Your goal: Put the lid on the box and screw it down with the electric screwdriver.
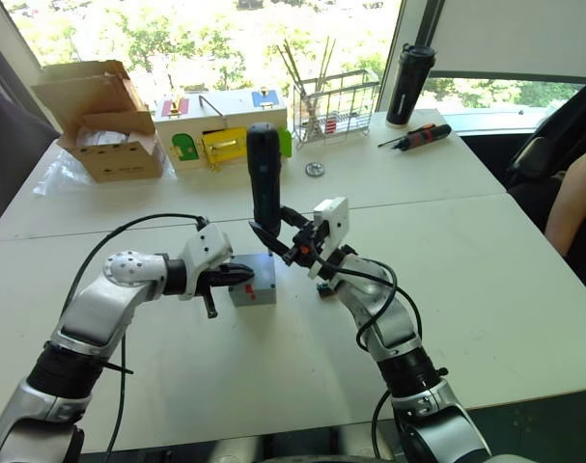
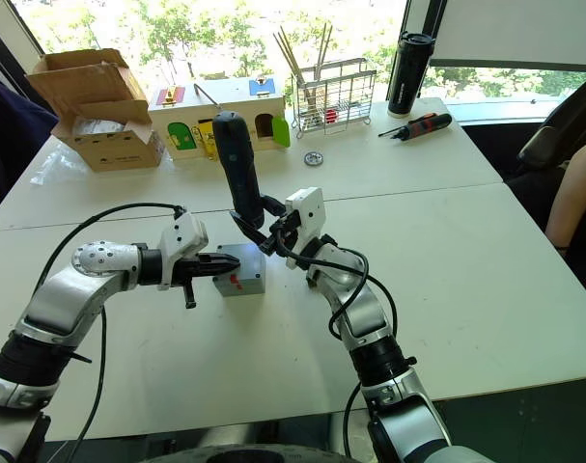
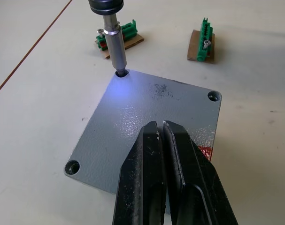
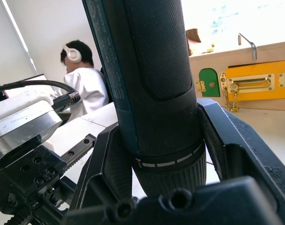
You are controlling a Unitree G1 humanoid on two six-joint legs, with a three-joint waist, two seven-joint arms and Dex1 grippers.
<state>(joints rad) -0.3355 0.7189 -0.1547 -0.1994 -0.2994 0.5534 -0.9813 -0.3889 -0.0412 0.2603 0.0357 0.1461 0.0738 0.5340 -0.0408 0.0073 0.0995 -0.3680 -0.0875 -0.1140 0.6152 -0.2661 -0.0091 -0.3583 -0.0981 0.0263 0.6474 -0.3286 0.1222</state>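
The grey lid (image 3: 147, 117) lies flat on the small grey box (image 1: 255, 285) in the middle of the near table; a red mark (image 3: 206, 152) shows at its edge. My left gripper (image 3: 159, 126) is shut, and its fingertips rest on top of the lid. My right gripper (image 1: 279, 237) is shut on the black electric screwdriver (image 1: 265, 183), which it holds upright just behind the box. The metal bit (image 3: 116, 44) sits in one corner screw hole of the lid, and a bluish light falls around that hole. Two other corner holes look open.
Two small green terminal blocks (image 3: 202, 41) lie just to the right of the box. On the far table stand a cardboard carton (image 1: 104, 121), a wooden box with coloured doors (image 1: 225, 130), a wire rack (image 1: 336, 106), a black flask (image 1: 410, 85) and a red-and-black hand screwdriver (image 1: 423, 135). A person's arm (image 1: 574, 198) is at the right.
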